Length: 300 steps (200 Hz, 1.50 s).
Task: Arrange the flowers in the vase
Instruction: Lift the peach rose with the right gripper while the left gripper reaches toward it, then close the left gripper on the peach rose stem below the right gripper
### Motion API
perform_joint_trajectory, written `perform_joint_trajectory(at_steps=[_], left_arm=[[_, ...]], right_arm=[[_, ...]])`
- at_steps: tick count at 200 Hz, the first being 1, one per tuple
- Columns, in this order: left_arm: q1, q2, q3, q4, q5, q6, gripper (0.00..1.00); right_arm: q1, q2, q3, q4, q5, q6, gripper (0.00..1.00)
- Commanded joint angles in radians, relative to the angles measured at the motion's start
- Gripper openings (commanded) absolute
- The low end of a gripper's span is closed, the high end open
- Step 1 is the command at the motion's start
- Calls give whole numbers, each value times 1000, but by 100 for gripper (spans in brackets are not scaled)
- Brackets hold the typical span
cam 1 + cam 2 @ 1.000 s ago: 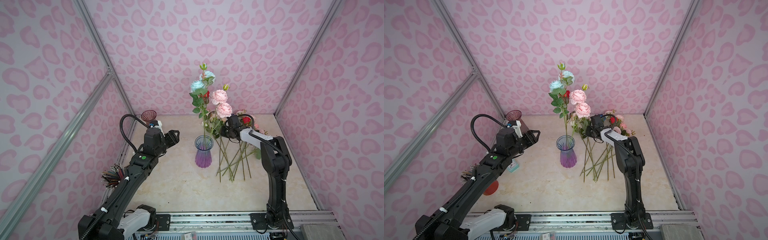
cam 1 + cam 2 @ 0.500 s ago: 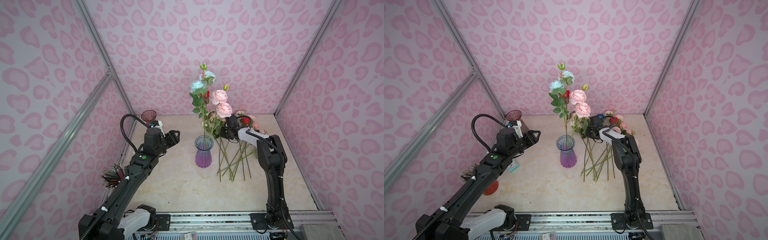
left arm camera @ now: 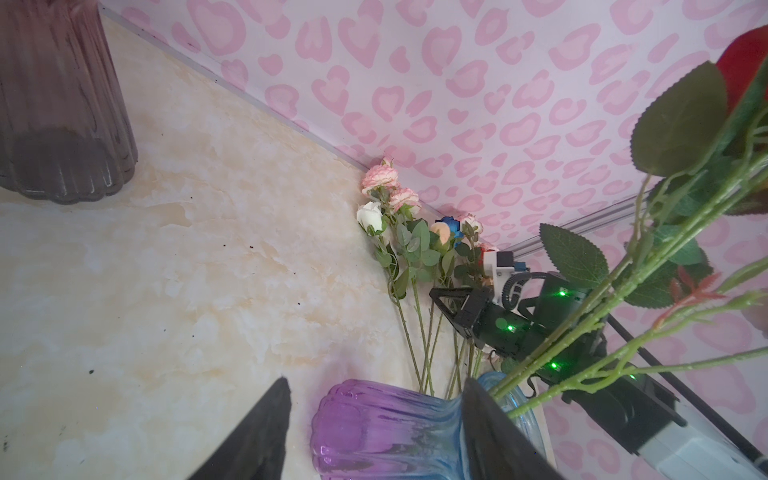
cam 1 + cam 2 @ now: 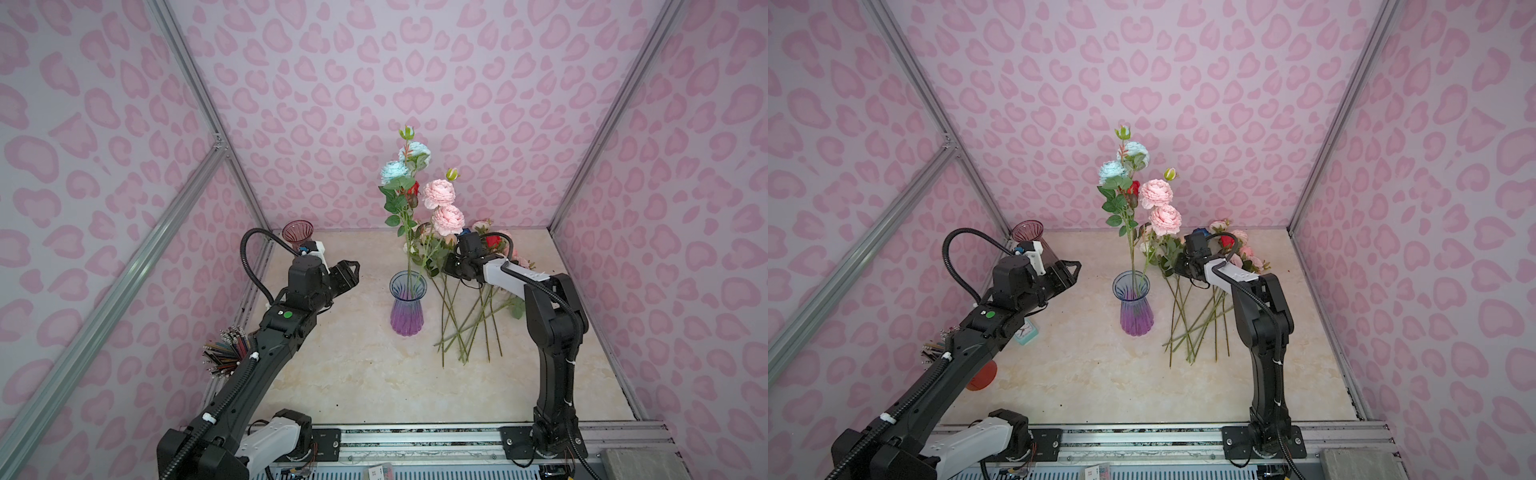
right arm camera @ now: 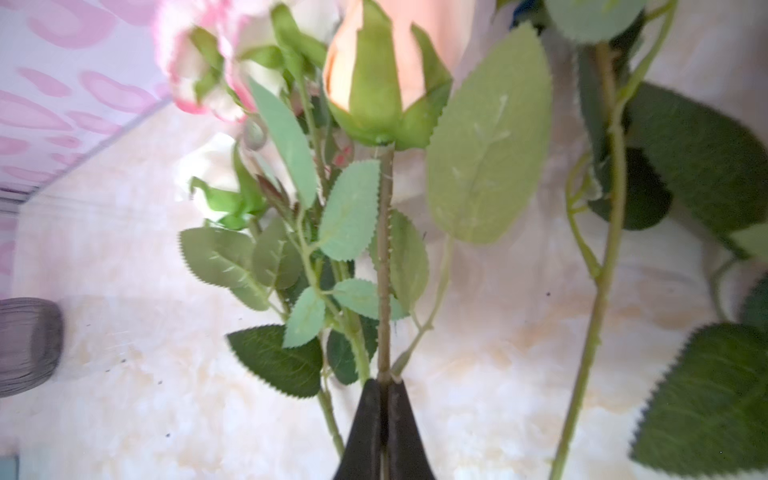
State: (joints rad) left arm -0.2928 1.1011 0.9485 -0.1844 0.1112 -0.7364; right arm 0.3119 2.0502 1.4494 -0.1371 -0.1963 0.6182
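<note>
The right jaws are pinched shut on the thorny green stem of a peach rose [image 5: 376, 70], a little way down from the bud and past its leaves, as the right wrist view shows. That rose is among the loose flowers [image 4: 465, 320] heaped on the table [image 4: 353, 374] just to the right of the vase [image 4: 407, 309], their heads toward the back wall and their stems fanned toward the front. The right arm [image 4: 552, 320] reaches in over this heap. The left jaws stand open and empty at the end of the left arm [image 4: 286, 320], raised above the table and aimed at the vase from its left, apart from it. The vase, clear blue at the rim and purple at the base, stands upright mid-table, holding light blue roses [image 4: 394, 171], pink peonies [image 4: 440, 194] and a red bloom [image 4: 412, 189]. A dark plum vase [image 4: 297, 232] stands in the back left corner, and coloured pencils [image 4: 226, 353] sit at the table's left edge.
</note>
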Motion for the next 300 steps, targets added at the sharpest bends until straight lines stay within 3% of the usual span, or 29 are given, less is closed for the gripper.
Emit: perform_joint_trajectory(at_steps=[1,48,99,186,238,270,288,300], left_arm=[[1,-2,9,33,15,-8,66],[1,-16,7,59,49,-8,67],[-2,-48,-9,164,199,5,69],[-72,-98,-19,302,407,92,70],[-196,-127,-20,335,538,208,70],[-281,-125,-12,320,608,271,63],[-341,-129,-22,314,597,319,63],[-402,-126,-30,312,520,359,65]], right_arm=[[-2,-67,-46,94,-8,21,0],[3,-284,-183,122,20,24,0],[4,-581,-323,85,64,-28,0],[35,-815,-319,120,33,-6,0],[181,-1012,-364,130,192,-96,0],[315,-1178,-466,182,329,-135,0],[384,-1274,-539,223,382,-155,0],[429,-1324,-576,247,419,-166,0]])
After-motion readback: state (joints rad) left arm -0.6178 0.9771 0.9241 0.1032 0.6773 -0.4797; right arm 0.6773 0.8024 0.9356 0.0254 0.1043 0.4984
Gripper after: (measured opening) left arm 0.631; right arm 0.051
